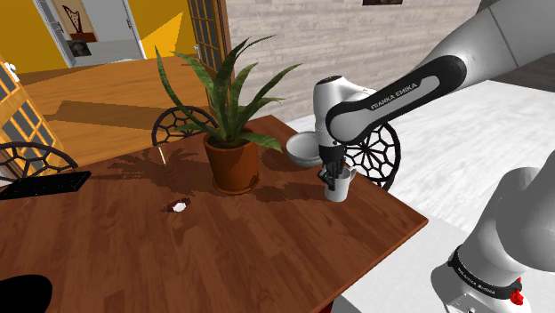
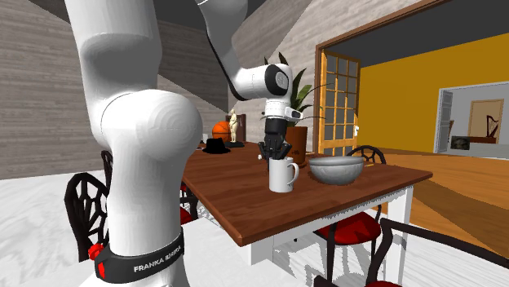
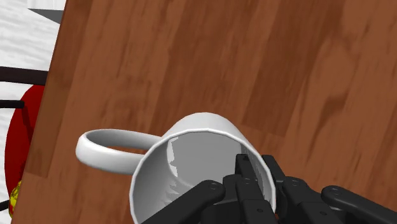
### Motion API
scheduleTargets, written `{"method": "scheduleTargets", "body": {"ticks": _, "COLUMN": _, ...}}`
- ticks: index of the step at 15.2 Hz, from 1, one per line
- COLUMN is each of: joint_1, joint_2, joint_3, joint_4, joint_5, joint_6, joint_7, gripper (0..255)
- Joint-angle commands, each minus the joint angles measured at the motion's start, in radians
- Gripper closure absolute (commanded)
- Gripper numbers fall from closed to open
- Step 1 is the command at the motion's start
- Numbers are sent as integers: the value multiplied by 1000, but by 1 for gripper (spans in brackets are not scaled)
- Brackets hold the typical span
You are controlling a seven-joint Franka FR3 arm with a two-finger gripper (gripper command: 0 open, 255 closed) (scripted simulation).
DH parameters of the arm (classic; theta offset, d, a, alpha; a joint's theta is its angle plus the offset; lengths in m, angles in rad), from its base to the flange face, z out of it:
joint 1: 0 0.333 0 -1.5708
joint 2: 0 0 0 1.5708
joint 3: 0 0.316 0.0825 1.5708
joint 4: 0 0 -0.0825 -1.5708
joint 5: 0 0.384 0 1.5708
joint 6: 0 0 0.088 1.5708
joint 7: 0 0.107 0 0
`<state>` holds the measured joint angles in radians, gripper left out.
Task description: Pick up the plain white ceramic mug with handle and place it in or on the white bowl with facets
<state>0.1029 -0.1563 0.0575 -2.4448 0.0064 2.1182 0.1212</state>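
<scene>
Brown wood-grain table (image 1: pixel 267 258) takes up the middle of the room, with white floor past its near right corner. Close to that right edge stands the plain white mug with a loop handle (image 1: pixel 339 188) — upright, its handle turned toward the table's edge. I cannot tell whether its base quite touches the wood. An all-black two-finger gripper (image 1: pixel 332 176) hangs straight over it. The fingers (image 3: pixel 243 170) are pinched on the mug's wall, one inside the cup and one outside. Just beyond the mug, not touching it, sits the pale grey faceted bowl (image 1: pixel 304 149). Further toward the shoulder view's left, a spiky green plant in a terracotta pot (image 1: pixel 233 164) stands mid-table. Behind it is a black wire-backed chair (image 1: pixel 182 124) — and, farthest off, yellow walls (image 1: pixel 27 36).
</scene>
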Motion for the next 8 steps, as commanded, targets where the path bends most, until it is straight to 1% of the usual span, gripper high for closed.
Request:
{"method": "scheduleTargets", "body": {"ticks": 1, "joint_1": 0, "joint_2": 0, "joint_3": 0, "joint_4": 0, "joint_5": 0, "joint_6": 0, "joint_7": 0, "gripper": 255}}
{"method": "scheduleTargets", "body": {"ticks": 3, "joint_1": 0, "joint_2": 0, "joint_3": 0, "joint_4": 0, "joint_5": 0, "joint_6": 0, "joint_7": 0, "gripper": 255}}
{"method": "scheduleTargets", "body": {"ticks": 8, "joint_1": 0, "joint_2": -40, "joint_3": -1, "joint_4": 33, "joint_5": 2, "joint_6": -73, "joint_7": -2, "gripper": 255}}
